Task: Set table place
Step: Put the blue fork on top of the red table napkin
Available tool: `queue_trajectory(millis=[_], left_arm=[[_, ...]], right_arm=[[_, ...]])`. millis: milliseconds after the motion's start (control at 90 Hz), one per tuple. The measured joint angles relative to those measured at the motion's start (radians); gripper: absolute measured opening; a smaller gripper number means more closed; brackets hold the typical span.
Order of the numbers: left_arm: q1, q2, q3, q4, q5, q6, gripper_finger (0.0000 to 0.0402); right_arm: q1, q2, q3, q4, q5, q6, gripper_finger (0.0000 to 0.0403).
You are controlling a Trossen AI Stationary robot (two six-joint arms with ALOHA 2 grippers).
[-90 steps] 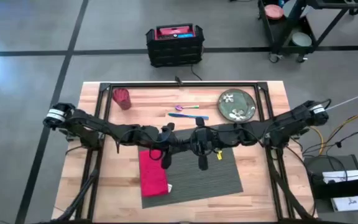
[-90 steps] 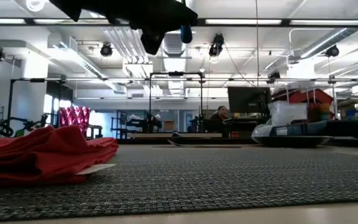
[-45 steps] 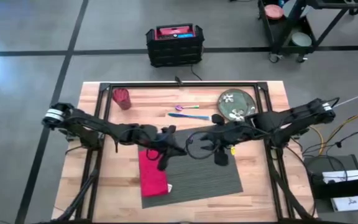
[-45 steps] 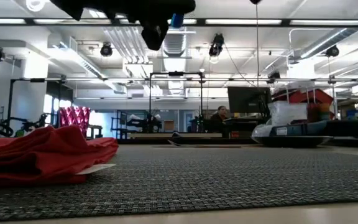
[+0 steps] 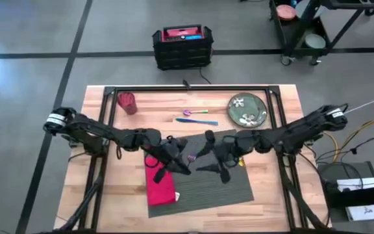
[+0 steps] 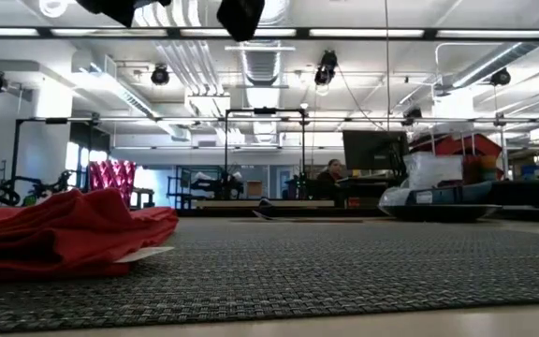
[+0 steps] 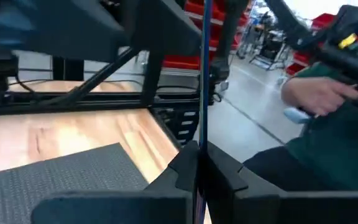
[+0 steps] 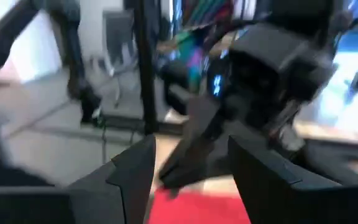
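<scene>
Standing at the table, I note the dark ribbed placemat (image 5: pixel 210 179) lying flat on the near half of the wooden tabletop (image 5: pixel 271 195), with the red napkin (image 5: pixel 160 185) bunched along its left edge and overlapping it. The green plate (image 5: pixel 247 109), the blue and purple cutlery (image 5: pixel 197 117) and the red cup (image 5: pixel 128 103) sit near the far edge, beyond the mat.

Both arms hang above the mat's far half. The left gripper (image 5: pixel 176 164) has its fingers pressed together in its own wrist view, pinching a thin blue strip that I cannot identify. The right gripper (image 5: pixel 214 164) has its fingers (image 8: pixel 132 171) spread, holding nothing, and looks straight at the other arm at close range.

Risks as I judge them:
- The two grippers are close together; any crossing move could bring them into contact.
- A descent onto the mat could catch the napkin and drag it, or ruck the mat.
- A person in a green sleeve (image 7: pixel 328 130) stands just beyond the table, within the arms' sweep.
</scene>
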Motion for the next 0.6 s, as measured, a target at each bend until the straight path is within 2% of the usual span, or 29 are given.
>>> queue_trajectory(millis=[211, 367, 478, 600], left_arm=[[0.000, 0.000, 0.000, -0.001, 0.011, -0.001, 0.0000], [0.000, 0.001, 0.000, -0.001, 0.039, -0.001, 0.0000], [-0.004, 0.001, 0.000, 0.005, 0.063, -0.001, 0.0000], [-0.005, 0.001, 0.000, 0.016, 0.070, -0.001, 0.0000]], right_arm=[[-0.009, 0.092, 0.100, 0.015, -0.150, -0.016, 0.0184], [-0.016, 0.128, 0.181, -0.021, -0.269, -0.038, 0.0158], [-0.021, 0.133, 0.212, -0.108, -0.279, -0.056, 0.0124], [-0.023, 0.134, 0.214, -0.112, -0.279, -0.056, 0.0083]])
